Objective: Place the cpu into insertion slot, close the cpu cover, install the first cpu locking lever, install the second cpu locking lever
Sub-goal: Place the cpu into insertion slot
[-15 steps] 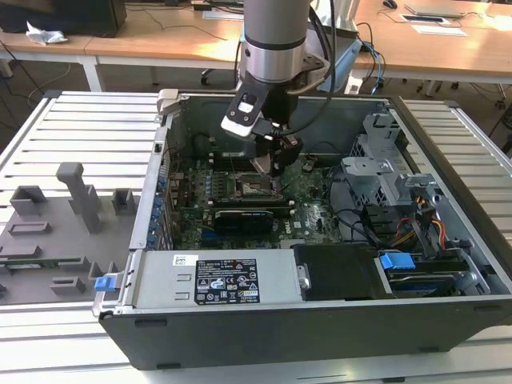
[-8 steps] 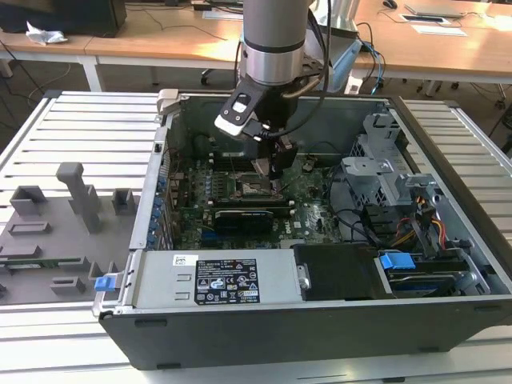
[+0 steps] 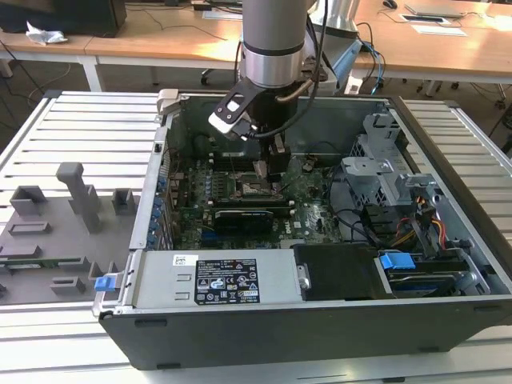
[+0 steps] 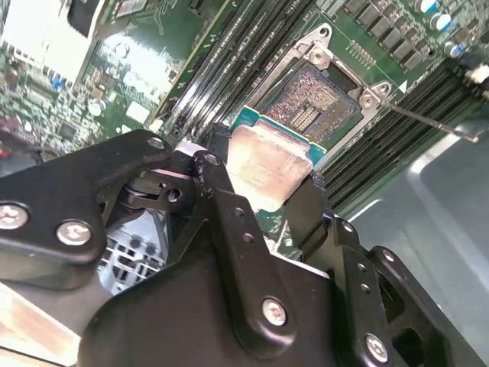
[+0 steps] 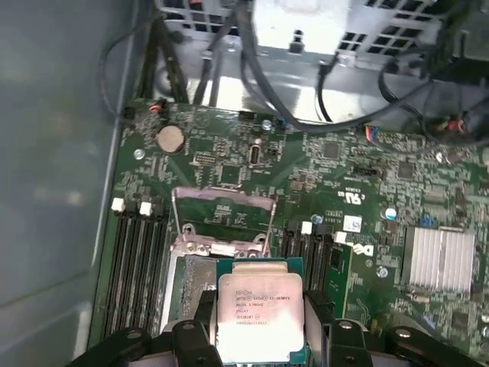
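Wooden desks [image 3: 160, 44] run across the back of the room, and out front a pale ribbed metal table [image 3: 80, 128] carries a black steel computer case [image 3: 320, 336] lying open, with a grey moulded parts fixture [image 3: 56, 232] near the table edge on the exterior view's left. Down into the case comes the silver-and-grey robot arm [image 3: 274, 40], reaching to the middle of the glossy green circuit board [image 3: 312, 212] on the case floor. And look at the black, bolt-studded gripper [image 4: 265, 172]: it is clamped on the cpu [image 4: 263, 164], a small flat square chip with a pale, smooth metal face on a green-edged base, and one matte black finger [image 4: 218, 183] presses each of two opposite sides! Just past the fingertips lies the insertion slot [image 4: 313, 107], a square socket with a grainy silvery-grey field of contacts inside a dark border, in the middle of the board between banks of long black memory slots. The chip hangs over the slot's nearer edge, slightly tilted, not seated. Over in the first wrist view the cpu cover [image 5: 221, 246], a thin silvery metal frame with a big square window, stands raised at the far side of the slot, green board showing through it. A thin steel lever rod [image 4: 428, 122] juts out free beside the socket.
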Motion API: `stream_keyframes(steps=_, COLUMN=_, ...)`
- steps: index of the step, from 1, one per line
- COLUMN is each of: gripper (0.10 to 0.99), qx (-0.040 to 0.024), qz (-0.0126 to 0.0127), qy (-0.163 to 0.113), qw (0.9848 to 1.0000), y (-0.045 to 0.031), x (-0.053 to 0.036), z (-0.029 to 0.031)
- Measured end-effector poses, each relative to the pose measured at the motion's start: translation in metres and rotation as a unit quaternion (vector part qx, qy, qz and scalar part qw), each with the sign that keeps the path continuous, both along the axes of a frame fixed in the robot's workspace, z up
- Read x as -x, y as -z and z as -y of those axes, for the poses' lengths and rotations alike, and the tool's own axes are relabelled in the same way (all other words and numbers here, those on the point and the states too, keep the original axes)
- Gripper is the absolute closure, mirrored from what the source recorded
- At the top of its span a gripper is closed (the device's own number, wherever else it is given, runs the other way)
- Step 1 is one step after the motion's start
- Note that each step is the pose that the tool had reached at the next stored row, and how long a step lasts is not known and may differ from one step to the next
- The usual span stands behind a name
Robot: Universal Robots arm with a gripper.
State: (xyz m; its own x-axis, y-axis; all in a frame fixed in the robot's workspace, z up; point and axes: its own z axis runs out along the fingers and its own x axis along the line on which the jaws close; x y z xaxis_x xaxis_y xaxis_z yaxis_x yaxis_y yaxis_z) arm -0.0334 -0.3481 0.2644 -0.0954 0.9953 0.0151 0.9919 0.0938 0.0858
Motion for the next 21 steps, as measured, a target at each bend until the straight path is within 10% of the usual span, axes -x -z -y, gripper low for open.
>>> stream_keyframes(steps=6, gripper=0.545, qx=0.0, qz=0.0, qy=0.052, qw=0.9986, y=0.0075, x=0.001, z=-0.0005)
stream_keyframes(steps=21, gripper=0.545, qx=0.0015, qz=0.0001, qy=0.051, qw=0.9987, y=0.0226, x=0.0052, z=-0.0082)
